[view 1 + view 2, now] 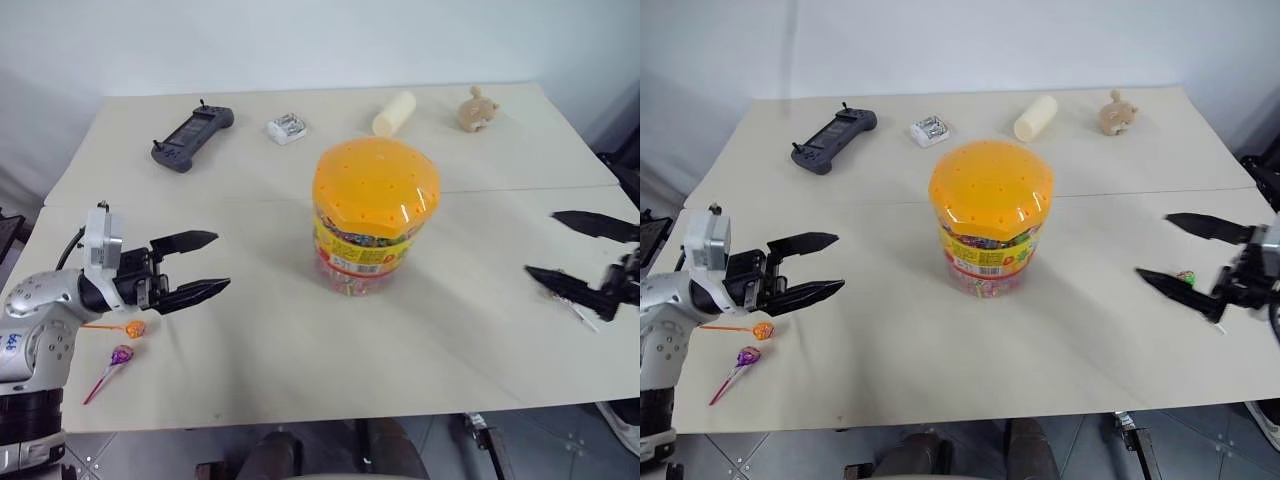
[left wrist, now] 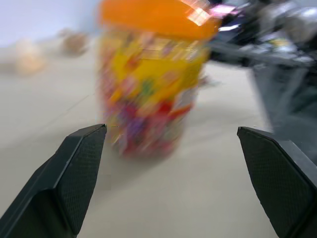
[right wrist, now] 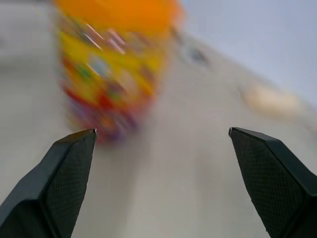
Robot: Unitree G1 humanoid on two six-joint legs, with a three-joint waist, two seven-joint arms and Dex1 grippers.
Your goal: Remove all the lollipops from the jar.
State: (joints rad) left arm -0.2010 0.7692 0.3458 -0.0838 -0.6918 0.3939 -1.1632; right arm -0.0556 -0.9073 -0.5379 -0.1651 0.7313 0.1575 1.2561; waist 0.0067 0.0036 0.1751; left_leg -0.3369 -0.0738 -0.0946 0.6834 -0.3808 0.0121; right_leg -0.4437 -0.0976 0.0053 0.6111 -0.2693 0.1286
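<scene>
Cream-coloured board covers the table (image 1: 300, 370), which spans most of the head views. At the lower left of the frame, the left gripper (image 1: 200, 265) hangs well above the table with its two black fingers spread wide and nothing between them, pointing toward the middle of the picture. Just below it, at the lower left, two lollipops lie on the table: an orange lollipop (image 1: 133, 328) with its stick running left, and below that a purple lollipop (image 1: 121, 354) on a pink stick slanting down to the left. They lie near each other but apart.

In the upper left lies a dark handheld controller (image 1: 192, 136), and to its right a small white packet (image 1: 287, 128).

The jar (image 1: 372, 215) stands upright in the centre of the frame, its orange hole-dotted lid on, colourful candies showing through the clear wall below the yellow-red label. Both wrist views face it across bare table.

Above it, toward the upper right, lies a cream cylinder roll (image 1: 394, 113), and further right a small tan figure (image 1: 477, 110).

At the right edge, the right gripper (image 1: 1178, 255) has its fingers spread wide, empty, pointing left. A green lollipop (image 1: 1185, 277) lies on the table just beside its lower finger.
</scene>
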